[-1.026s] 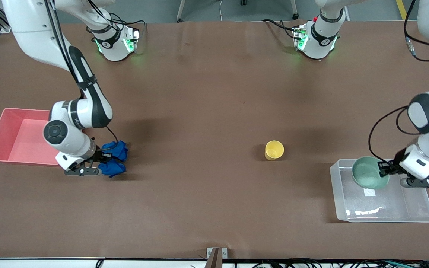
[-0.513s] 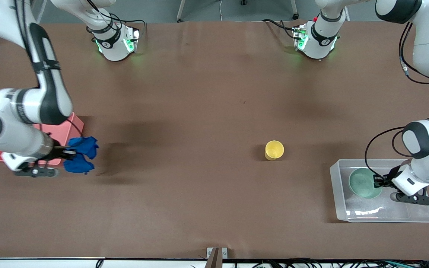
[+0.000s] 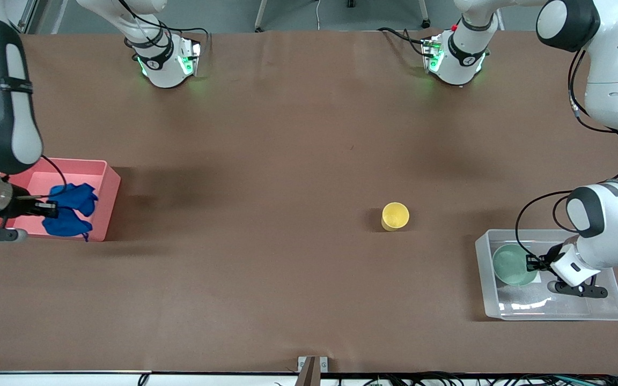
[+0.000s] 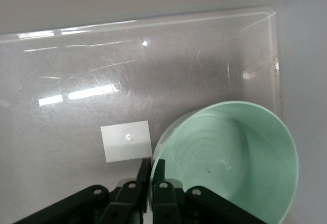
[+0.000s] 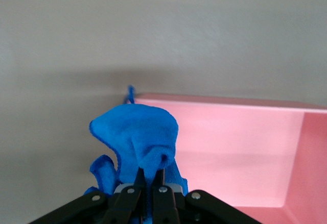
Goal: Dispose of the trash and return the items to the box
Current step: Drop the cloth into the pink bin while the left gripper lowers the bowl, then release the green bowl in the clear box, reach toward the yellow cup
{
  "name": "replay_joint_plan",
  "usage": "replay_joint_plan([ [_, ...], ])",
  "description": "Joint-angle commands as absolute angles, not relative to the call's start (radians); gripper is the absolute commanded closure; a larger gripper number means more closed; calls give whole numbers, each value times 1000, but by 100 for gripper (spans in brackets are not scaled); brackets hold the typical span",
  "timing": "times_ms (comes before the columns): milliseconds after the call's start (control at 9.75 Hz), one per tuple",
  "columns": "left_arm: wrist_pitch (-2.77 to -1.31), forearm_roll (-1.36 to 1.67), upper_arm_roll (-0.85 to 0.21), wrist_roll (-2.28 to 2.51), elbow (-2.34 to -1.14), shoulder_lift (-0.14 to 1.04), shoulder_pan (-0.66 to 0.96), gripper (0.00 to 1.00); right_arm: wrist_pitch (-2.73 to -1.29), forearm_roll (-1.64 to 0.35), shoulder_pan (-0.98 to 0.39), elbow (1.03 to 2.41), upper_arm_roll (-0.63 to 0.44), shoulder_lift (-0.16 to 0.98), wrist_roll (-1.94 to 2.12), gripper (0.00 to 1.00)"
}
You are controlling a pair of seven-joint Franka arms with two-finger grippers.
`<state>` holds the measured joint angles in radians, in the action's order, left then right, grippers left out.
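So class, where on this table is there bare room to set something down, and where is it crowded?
Bare: the wide brown stretch between the pink bin and the yellow cup. Crowded: the clear box, where the left gripper grips the green bowl; the bin under the right gripper's blue cloth.

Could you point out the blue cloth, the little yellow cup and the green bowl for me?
blue cloth (image 3: pixel 70 209): front view, on the middle of the wad over the pink bin.
yellow cup (image 3: pixel 395 215): front view, on its open mouth.
green bowl (image 4: pixel 232 155): left wrist view, on the inside of the bowl.
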<state>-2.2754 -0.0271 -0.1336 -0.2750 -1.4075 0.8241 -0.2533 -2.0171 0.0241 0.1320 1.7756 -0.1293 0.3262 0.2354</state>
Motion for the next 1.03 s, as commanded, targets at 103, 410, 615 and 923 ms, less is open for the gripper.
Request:
replay_joint_plan([
  [103, -2270, -37, -133, -284, -1374, 855, -258, 15, -2036, 26, 213, 1827, -112, 328, 261, 96],
  [410, -2098, -40, -146, -214, -1397, 699, -242, 0, -2141, 26, 230, 1880, -114, 380, 261, 95],
  [615, -1959, -41, -198, 2, -1463, 583, -192, 0, -2158, 26, 230, 1875, -112, 399, 259, 75],
  [923, -1959, -43, -310, 200, -1644, 460, -170, 0, -2148, 26, 224, 1833, -112, 397, 250, 8],
])
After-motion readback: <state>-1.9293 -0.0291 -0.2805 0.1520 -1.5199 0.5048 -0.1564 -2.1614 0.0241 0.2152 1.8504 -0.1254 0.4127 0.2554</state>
